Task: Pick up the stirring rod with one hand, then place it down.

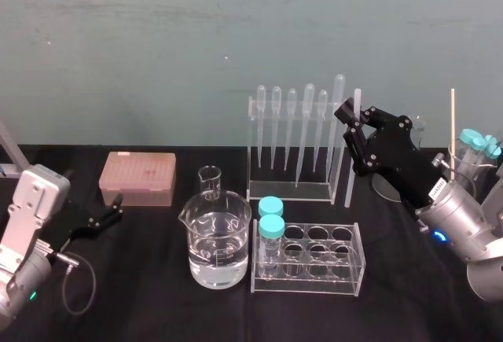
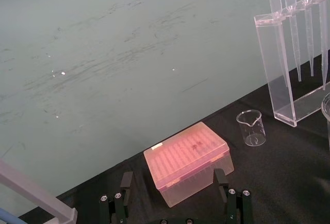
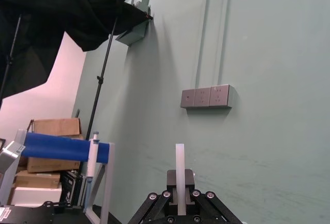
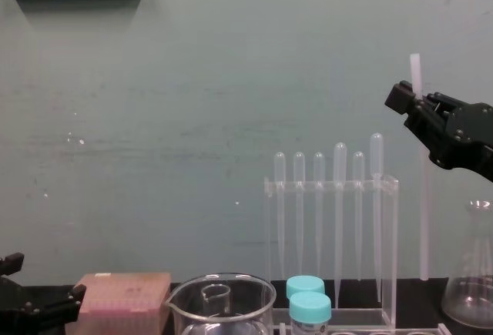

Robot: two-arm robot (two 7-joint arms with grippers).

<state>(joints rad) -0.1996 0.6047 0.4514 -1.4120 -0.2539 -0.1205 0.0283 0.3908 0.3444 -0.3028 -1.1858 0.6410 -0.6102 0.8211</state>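
The stirring rod (image 1: pixel 351 161) is a thin translucent-white stick standing upright just right of the clear pipette rack (image 1: pixel 291 149). Its lower end is close to the black table. My right gripper (image 1: pixel 350 118) is shut on the rod's upper part, and a short piece pokes out above the fingers. In the chest view the rod (image 4: pixel 422 196) rises well above the rack (image 4: pixel 331 235), with the right gripper (image 4: pixel 410 98) near its top. The right wrist view shows the rod (image 3: pixel 180 175) clamped between the black fingers. My left gripper (image 1: pixel 110 215) rests open, low at the left, in front of the pink box.
A pink tip box (image 1: pixel 137 177) lies at the left. A water-filled beaker (image 1: pixel 216 240) and a small beaker (image 1: pixel 210 182) stand in the middle. In front is a tube rack (image 1: pixel 314 259) with two teal-capped tubes (image 1: pixel 271 218). A flask (image 4: pixel 470 289) stands at the right.
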